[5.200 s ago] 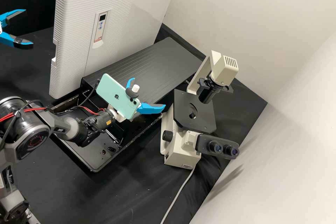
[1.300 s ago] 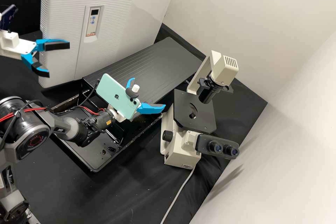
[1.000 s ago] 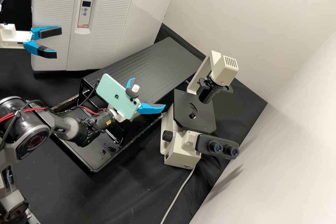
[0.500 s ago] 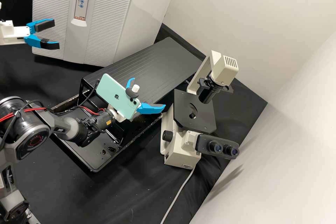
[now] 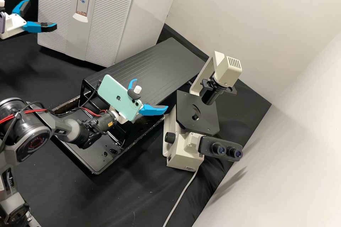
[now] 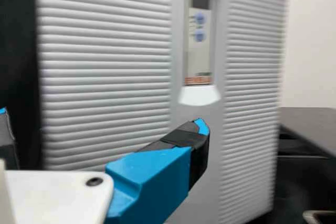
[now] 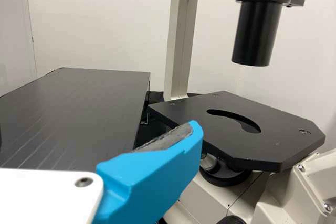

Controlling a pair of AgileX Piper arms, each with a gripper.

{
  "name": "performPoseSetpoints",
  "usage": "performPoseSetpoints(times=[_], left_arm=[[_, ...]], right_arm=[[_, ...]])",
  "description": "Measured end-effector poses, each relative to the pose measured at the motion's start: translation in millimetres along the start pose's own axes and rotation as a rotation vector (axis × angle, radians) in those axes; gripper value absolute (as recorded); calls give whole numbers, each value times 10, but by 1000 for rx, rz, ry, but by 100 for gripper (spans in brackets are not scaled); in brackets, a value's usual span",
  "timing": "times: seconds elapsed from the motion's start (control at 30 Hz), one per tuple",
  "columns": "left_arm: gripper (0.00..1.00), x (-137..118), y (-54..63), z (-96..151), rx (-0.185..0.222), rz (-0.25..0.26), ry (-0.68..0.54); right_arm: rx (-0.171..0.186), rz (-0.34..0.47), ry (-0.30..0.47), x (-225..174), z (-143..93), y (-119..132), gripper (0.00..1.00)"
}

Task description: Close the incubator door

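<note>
White incubator door (image 5: 106,21) now closed

Red cables (image 5: 26,112) cross the dark arm (image 5: 65,127), its white hand (image 5: 150,93) blue-fingered.

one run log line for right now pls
incubator door: looks shut | left end effector: open, empty, facing door | right end effector: open, empty, near microscope | task: looks done
</note>
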Motion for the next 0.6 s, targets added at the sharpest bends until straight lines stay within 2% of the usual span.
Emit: performPoseSetpoints(times=[0.07, 0.4, 0.6], left_arm=[[100, -2, -2, 7, 13, 0, 3], [100, 14, -150, 14, 23, -54, -1], [100, 88, -176, -61, 8, -67, -23]], right_arm=[[0, 0, 0, 0, 0, 0, 100], [0, 0, 0, 0, 0, 0, 100], [0, 0, 0, 0, 0, 0, 100]])
